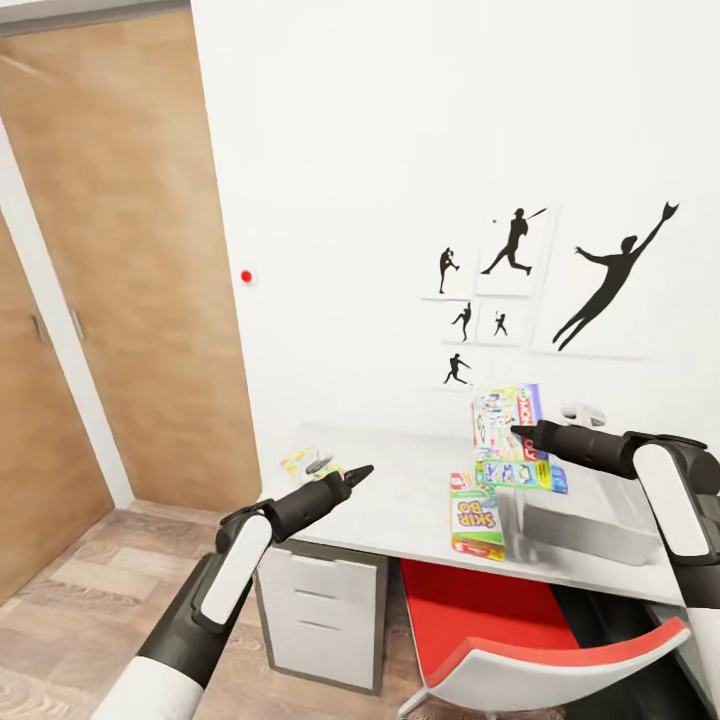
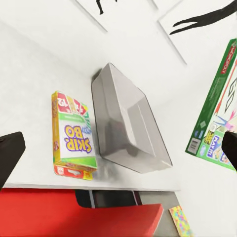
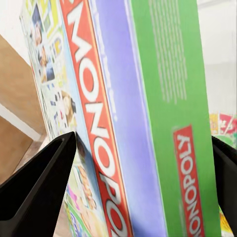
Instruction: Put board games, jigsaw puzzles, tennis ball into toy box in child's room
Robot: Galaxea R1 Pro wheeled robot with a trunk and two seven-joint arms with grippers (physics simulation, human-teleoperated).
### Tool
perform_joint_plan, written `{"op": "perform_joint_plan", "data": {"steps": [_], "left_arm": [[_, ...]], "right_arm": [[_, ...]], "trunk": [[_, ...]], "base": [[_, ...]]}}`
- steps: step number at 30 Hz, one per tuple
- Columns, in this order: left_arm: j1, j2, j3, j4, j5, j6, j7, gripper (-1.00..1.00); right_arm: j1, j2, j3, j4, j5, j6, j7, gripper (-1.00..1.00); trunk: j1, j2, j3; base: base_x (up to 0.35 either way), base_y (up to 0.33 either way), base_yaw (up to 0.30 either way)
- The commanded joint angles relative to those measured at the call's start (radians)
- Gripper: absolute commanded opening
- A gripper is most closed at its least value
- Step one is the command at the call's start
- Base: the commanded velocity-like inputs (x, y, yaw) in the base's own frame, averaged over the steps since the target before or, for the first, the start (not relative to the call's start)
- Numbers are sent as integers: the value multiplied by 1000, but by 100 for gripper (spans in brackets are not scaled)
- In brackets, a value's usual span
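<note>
My right gripper (image 1: 522, 433) is shut on the MONOPOLY board game (image 1: 507, 418), holding it on edge above the table (image 1: 400, 500); both fingers flank the box (image 3: 148, 123). Just under it lies a blue cartoon board game (image 1: 520, 472), by the far end of the grey toy box (image 1: 590, 520), whose inside (image 2: 128, 123) looks empty. The SKIP-BO board game (image 1: 477, 515) lies flat beside the toy box, also seen as the SKIP-BO box (image 2: 74, 138). A jigsaw puzzle (image 1: 303, 463) lies at the table's left end. My left gripper (image 1: 355, 473) hovers open near it. The tennis ball and bed are out of view.
A red and white chair (image 1: 520, 630) is pushed under the table's front edge. White drawers (image 1: 320, 610) stand under its left end. A wooden door (image 1: 130, 270) fills the left wall, with wood floor (image 1: 60, 620) below. Silhouette pictures (image 1: 520, 280) hang behind the table.
</note>
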Motion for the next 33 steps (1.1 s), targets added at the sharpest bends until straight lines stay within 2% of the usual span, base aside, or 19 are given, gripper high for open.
{"op": "perform_joint_plan", "data": {"steps": [1,9,22,33], "left_arm": [[-2,-2,-2,0,2,6,4,100],[-9,-5,-15,-1,-2,9,24,100],[-9,-3,-16,-1,-3,8,27,100],[-8,1,-15,-1,-2,7,27,100]], "right_arm": [[-1,-1,-2,0,4,4,11,-100],[-1,-3,-4,0,-2,4,10,-100],[-1,-3,-4,4,-3,4,9,-100],[-2,2,-1,13,-2,4,9,-100]], "trunk": [[0,-1,-1],[0,-1,-1],[0,-1,-1],[0,-1,-1]], "base": [[0,0,-282],[13,-73,-197],[108,-255,-27],[204,-253,-3]]}}
